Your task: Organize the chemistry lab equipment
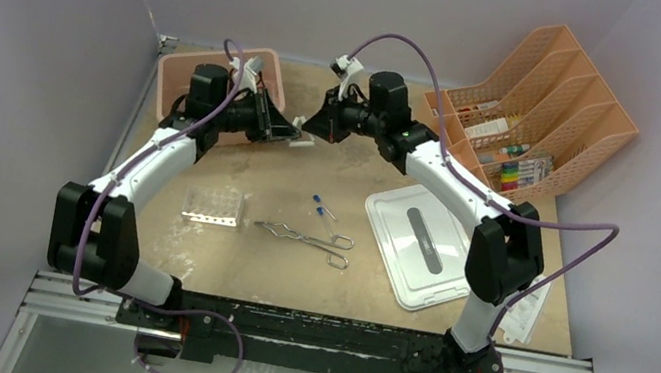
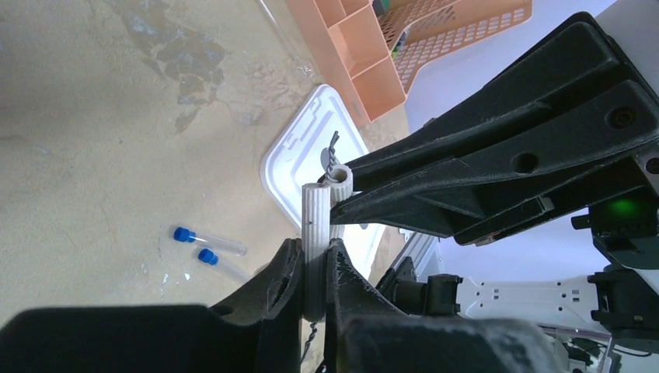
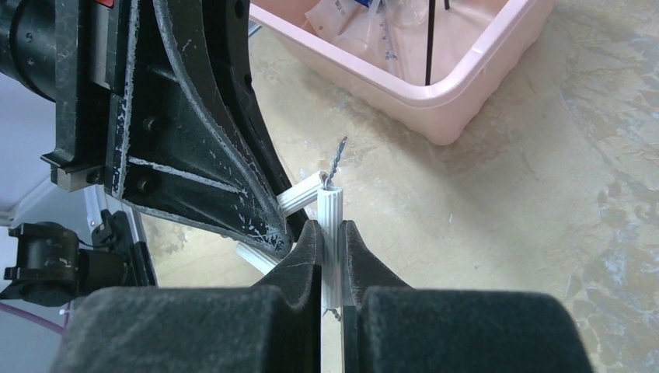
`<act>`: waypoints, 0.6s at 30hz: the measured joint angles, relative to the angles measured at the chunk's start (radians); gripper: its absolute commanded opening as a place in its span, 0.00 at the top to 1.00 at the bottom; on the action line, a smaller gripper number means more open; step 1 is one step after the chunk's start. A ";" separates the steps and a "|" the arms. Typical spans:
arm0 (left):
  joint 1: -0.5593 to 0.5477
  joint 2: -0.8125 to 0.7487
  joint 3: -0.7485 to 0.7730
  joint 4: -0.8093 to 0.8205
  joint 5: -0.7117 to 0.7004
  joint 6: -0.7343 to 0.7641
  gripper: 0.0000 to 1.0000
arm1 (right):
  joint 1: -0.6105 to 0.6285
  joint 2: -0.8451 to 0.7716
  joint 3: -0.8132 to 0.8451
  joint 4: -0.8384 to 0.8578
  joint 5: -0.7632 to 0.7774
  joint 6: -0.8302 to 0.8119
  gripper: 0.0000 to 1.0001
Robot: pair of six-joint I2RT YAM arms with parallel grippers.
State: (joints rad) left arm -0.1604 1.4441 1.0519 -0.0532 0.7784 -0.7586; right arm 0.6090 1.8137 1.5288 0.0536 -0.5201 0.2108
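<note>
Above the far part of the bench (image 1: pixel 221 270), just beside the pink basket (image 1: pixel 168 83) that is standing in the far left corner, my two hands are meeting tip to tip. My left hand (image 2: pixel 315 260) is gripping a white ribbed tube (image 2: pixel 315 221) of a wire clay triangle. My right hand (image 3: pixel 332 245) is gripping a second ribbed tube (image 3: pixel 332 214), and twisted wire is coming out of its top. The two tubes are touching each other near their tops, and both are held above the bench.

In the middle of the bench, two blue-capped vials (image 1: pixel 323 209) are lying side by side. The silver tongs (image 1: pixel 308 239) are lying just nearer to the near edge, and the clear tube rack (image 1: pixel 212 204) is sitting beside them toward the left edge. A white lid (image 1: pixel 418 247) is lying toward the right edge. An orange file rack (image 1: pixel 542 110) is standing at the far right corner. Inside the basket a clear bag (image 3: pixel 350 31) and a thin black rod (image 3: pixel 429 39) are showing.
</note>
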 measured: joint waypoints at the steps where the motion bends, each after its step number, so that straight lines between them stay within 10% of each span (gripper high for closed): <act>1: -0.002 0.000 0.005 -0.011 -0.002 0.010 1.00 | 0.000 0.002 0.000 -0.001 0.001 0.000 1.00; 8: -0.004 0.000 0.047 -0.103 -0.077 0.063 1.00 | -0.003 0.006 0.003 -0.010 0.009 0.031 0.40; 18: 0.158 0.045 0.213 -0.253 -0.227 0.109 1.00 | -0.060 -0.001 0.026 -0.016 0.050 0.088 0.34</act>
State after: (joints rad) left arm -0.0025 1.4887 1.2648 -0.3061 0.5510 -0.6495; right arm 0.5488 1.8126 1.5547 0.0372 -0.4706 0.2985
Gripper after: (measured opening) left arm 0.097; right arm 0.660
